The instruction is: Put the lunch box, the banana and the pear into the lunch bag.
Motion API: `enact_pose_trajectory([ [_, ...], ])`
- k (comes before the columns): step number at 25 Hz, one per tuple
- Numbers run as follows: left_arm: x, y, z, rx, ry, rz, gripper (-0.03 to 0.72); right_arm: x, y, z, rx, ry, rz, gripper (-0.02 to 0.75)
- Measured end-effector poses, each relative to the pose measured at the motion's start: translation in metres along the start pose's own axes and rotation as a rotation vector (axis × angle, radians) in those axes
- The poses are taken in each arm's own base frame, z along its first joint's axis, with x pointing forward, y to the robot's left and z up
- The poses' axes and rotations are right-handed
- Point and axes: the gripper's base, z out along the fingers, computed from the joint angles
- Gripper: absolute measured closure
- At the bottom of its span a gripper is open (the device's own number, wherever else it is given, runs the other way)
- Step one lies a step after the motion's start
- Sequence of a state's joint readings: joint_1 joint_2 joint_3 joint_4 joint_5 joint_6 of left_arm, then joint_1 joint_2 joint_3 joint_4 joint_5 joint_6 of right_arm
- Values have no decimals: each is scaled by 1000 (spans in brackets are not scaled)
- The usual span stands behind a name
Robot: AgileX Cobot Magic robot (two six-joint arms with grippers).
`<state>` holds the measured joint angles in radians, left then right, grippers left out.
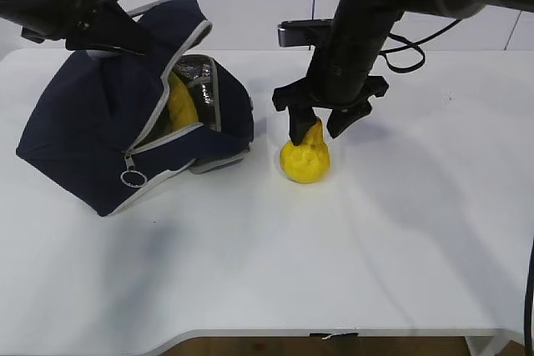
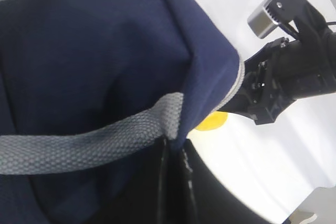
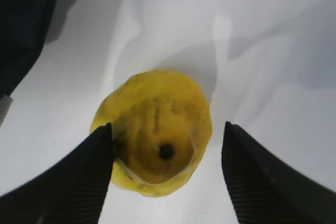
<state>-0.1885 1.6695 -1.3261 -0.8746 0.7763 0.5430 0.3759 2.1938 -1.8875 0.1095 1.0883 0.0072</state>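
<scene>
The navy lunch bag [image 1: 83, 139] lies tilted on the table with its zipped flap lifted. My left gripper [image 1: 104, 35] is shut on the bag's fabric beside a grey handle strap [image 2: 79, 148]. The left and middle of the left wrist view are filled with the lunch bag [image 2: 105, 51]. Something long and yellow, the banana [image 1: 180, 106], shows inside the opening against the silvery lining. The lunch box is hidden. The yellow pear [image 1: 304, 160] stands upright on the table right of the bag. My right gripper [image 1: 319, 132] is open, one finger on either side of the neck of the pear [image 3: 157, 129], stem upward.
A round zipper pull [image 1: 133, 178] hangs at the bag's front corner. The white table [image 1: 375, 248] stretches in front of and to the right of the pear. The right arm's wrist camera [image 2: 273, 4] shows beyond the bag in the left wrist view.
</scene>
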Motion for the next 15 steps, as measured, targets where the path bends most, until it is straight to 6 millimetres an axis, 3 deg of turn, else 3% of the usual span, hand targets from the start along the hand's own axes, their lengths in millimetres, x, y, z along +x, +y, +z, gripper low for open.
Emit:
enact_pose_trajectory([
  [8,0,0,0,0,0,0,692,0,1,1,-11,-4,8,230],
  [15,0,0,0,0,0,0,692,-2,1,1,-14,-26,10,312],
])
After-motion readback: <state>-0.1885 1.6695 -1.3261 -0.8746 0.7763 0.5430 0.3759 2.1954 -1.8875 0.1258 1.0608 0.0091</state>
